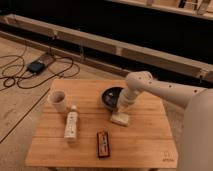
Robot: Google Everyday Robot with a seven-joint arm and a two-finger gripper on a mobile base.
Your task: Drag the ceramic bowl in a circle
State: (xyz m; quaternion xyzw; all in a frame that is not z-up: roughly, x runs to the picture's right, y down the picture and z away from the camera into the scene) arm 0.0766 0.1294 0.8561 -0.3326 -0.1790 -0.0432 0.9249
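Note:
The ceramic bowl [110, 95] is dark, glossy and shallow, and sits on the wooden table [145, 135] right of centre toward the back. My gripper [121, 103] comes in from the right on a white arm [160, 90]. It points down at the bowl's right front rim and is shut on that rim. The fingertips are hidden behind the wrist and the rim.
A white mug [57, 100] stands at the table's left. A white bottle [71, 125] lies front left, and a dark snack bar [103, 144] lies front centre. A small pale packet [120, 119] lies just in front of the gripper. Cables [30, 70] lie on the floor at left.

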